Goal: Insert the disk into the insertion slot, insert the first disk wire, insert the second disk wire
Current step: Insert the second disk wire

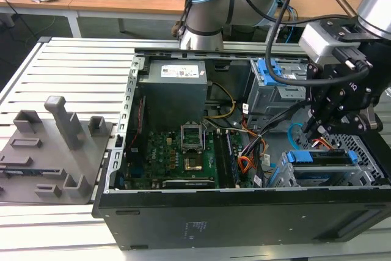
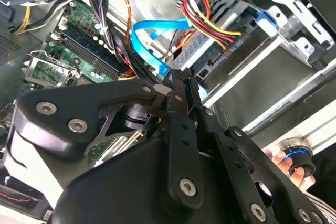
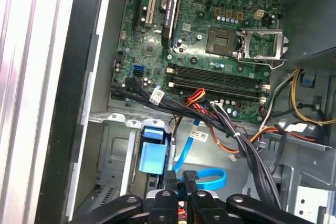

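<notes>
Slatted aluminium counter (image 1: 73, 59) carries the open black PC case (image 1: 244, 212), with a grey fixture plate (image 1: 43, 157) beside it on the exterior view's left. The arm (image 1: 208, 4) reaches over the case from the far side.

Inside the case: the power supply (image 1: 174, 87) sits at the back, the motherboard (image 1: 171, 151) in front of it, and a darker cage with blue tabs (image 1: 275, 84) toward the exterior view's right.

The insertion slot (image 1: 365, 172) is in the near corner of the case on the exterior view's right. The disk (image 1: 321, 156) is already seated in it, its blue frame showing along the top edge.

The claw (image 1: 313, 128) hangs just above the disk's inner end. In both wrist views it (image 2: 177, 77) (image 3: 180, 179) is clenched, fingers nearly together, on the end of the second disk wire (image 2: 149, 35). The plug itself is hidden between the fingers.

From the fingertips the wire (image 3: 210, 179) loops out and runs back up toward the motherboard (image 3: 210, 24). In the exterior view it (image 1: 294, 131) curls just beside the claw.

A red-yellow-black bundle (image 2: 205, 14) ends in a black plug (image 2: 232, 40) near the bay; whether that plug is seated I can't tell.
</notes>
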Robot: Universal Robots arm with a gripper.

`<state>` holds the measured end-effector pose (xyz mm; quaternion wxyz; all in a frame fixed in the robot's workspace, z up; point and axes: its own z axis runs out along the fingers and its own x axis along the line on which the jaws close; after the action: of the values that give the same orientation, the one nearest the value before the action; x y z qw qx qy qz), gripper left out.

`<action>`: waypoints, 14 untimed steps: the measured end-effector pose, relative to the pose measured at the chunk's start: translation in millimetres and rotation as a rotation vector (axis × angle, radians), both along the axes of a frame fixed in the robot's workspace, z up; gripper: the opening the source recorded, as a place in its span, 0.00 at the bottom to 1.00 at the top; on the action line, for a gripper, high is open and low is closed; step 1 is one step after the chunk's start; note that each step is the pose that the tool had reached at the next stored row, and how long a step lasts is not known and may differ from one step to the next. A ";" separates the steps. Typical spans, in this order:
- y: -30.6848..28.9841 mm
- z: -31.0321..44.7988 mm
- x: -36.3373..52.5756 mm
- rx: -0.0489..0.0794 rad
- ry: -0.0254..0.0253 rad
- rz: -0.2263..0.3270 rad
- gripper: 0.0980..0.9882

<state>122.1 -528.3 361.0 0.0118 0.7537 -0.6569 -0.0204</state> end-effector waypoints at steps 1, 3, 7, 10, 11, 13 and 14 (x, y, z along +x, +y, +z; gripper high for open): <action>-1.2 -0.2 0.0 0.000 0.0000 -0.002 0.07; -2.9 -1.0 0.2 0.000 0.0001 -0.011 0.07; -3.2 -2.7 0.3 0.000 0.0000 -0.075 0.07; -3.9 -3.2 2.6 0.004 0.0004 -0.083 0.07; -4.5 -3.4 5.8 0.007 0.0009 -0.084 0.07; -4.5 -3.5 12.8 0.007 0.0013 -0.084 0.07; -4.4 -3.5 13.3 0.007 0.0013 -0.084 0.07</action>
<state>135.5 -532.7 357.4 0.0089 0.7255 -0.6878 -0.0235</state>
